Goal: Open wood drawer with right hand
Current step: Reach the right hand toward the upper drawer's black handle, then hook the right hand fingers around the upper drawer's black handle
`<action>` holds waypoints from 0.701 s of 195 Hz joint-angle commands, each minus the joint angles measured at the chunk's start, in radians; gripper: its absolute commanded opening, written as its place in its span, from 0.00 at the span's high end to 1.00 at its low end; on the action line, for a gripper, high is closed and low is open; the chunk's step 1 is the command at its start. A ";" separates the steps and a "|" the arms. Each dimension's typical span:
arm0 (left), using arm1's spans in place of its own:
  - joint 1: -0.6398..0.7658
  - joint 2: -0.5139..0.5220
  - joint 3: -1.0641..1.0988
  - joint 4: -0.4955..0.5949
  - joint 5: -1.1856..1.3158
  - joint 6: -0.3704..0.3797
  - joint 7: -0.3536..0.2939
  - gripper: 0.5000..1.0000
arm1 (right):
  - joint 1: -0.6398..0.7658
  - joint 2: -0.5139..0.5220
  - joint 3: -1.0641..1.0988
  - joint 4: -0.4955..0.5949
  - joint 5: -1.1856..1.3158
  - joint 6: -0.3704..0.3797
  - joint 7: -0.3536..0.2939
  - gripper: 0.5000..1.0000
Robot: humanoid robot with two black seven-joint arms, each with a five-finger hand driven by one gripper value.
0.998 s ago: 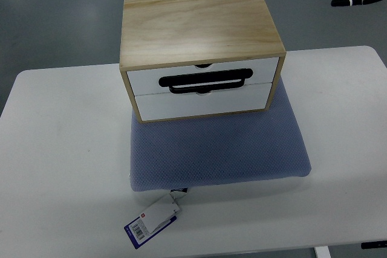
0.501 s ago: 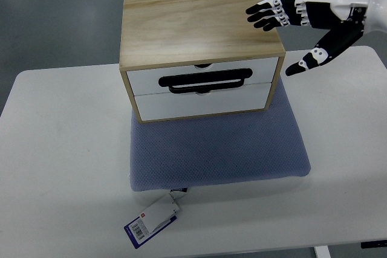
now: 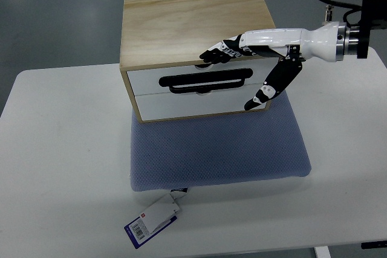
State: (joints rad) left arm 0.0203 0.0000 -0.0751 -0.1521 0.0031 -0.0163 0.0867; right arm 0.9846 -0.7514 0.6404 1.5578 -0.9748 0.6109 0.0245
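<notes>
A light wood drawer box (image 3: 193, 25) stands on a blue-grey mat (image 3: 217, 146). It has two white drawer fronts, both closed; the upper drawer (image 3: 151, 78) carries a black handle (image 3: 205, 81). My right hand (image 3: 233, 70) reaches in from the right, above the box's front edge. Its fingers (image 3: 217, 52) stretch out over the top of the upper drawer and its thumb (image 3: 263, 93) hangs down in front of the lower drawer (image 3: 199, 106). The hand is open and holds nothing. The left arm is out of view.
The mat lies on a white table (image 3: 60, 149). A white and blue barcode tag (image 3: 151, 222) hangs from the mat's front edge. Grey floor lies beyond the table.
My right hand has swept in from the upper right corner, across the box's top right corner, down and left to the front of the upper drawer. The drawers have not moved.
</notes>
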 commanded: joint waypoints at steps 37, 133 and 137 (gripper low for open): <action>0.000 0.000 0.000 0.000 0.000 -0.001 0.001 0.00 | 0.005 0.083 -0.030 -0.076 -0.050 0.000 0.000 0.12; 0.000 0.000 0.000 0.000 0.000 -0.001 -0.001 0.00 | 0.009 0.175 -0.057 -0.180 -0.134 0.000 0.000 0.12; 0.000 0.000 0.000 0.000 0.000 -0.001 -0.001 0.00 | 0.009 0.179 -0.061 -0.185 -0.137 0.000 0.000 0.12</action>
State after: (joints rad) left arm 0.0201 0.0000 -0.0752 -0.1521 0.0031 -0.0163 0.0867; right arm 0.9938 -0.5903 0.5850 1.3950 -1.0970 0.6109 0.0243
